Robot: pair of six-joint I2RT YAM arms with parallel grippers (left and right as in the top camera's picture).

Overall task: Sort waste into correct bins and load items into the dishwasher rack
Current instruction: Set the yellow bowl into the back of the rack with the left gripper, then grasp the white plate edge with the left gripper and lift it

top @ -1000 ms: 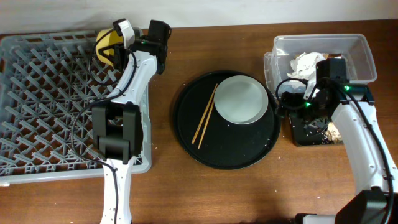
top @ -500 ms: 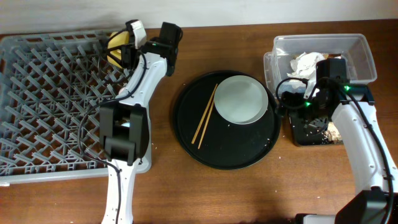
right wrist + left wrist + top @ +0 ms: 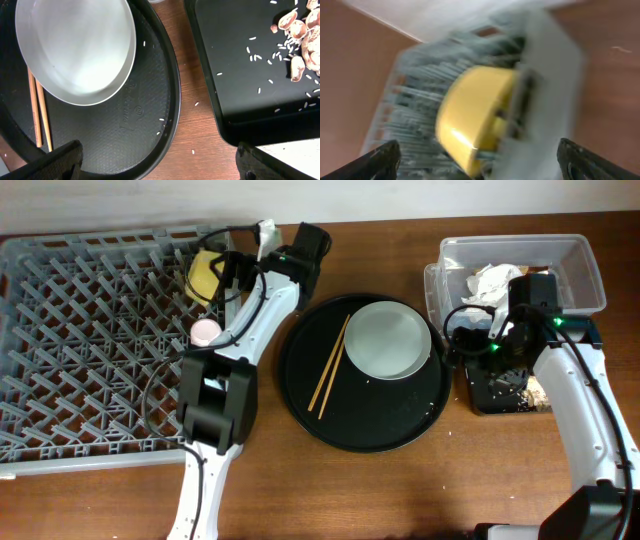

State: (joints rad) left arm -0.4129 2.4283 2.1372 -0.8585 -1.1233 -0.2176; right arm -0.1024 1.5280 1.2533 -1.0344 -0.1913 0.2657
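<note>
Now, versus 1 s ago: the left arm has swung right, and the bowl (image 3: 207, 272) sits further right along the far edge of the rack (image 3: 80, 330). A pink cup (image 3: 205, 330), covered by the arm before, shows on the lattice. The right arm is unchanged.

Left gripper (image 3: 485, 160): fingers wide apart, nothing held. The wrist view is blurred. The bowl lies ahead of the fingers, nearer the left one, tipped against the rack wall. Contact cannot be told.

Right gripper (image 3: 160, 162): fingers wide apart, empty. A bare strip of table (image 3: 195, 80) runs ahead between them.

Containers:
- Rack: bowl, pink cup.
- Round tray (image 3: 380, 425): plate (image 3: 388, 340) ahead of the right gripper's left finger, 2 chopsticks (image 3: 328, 368) just beside the plate.
- Tub (image 3: 590, 275): napkin (image 3: 492, 280).
- Black tray (image 3: 240, 100): scraps (image 3: 300, 40) far ahead of the right finger, with loose white grains scattered.
</note>
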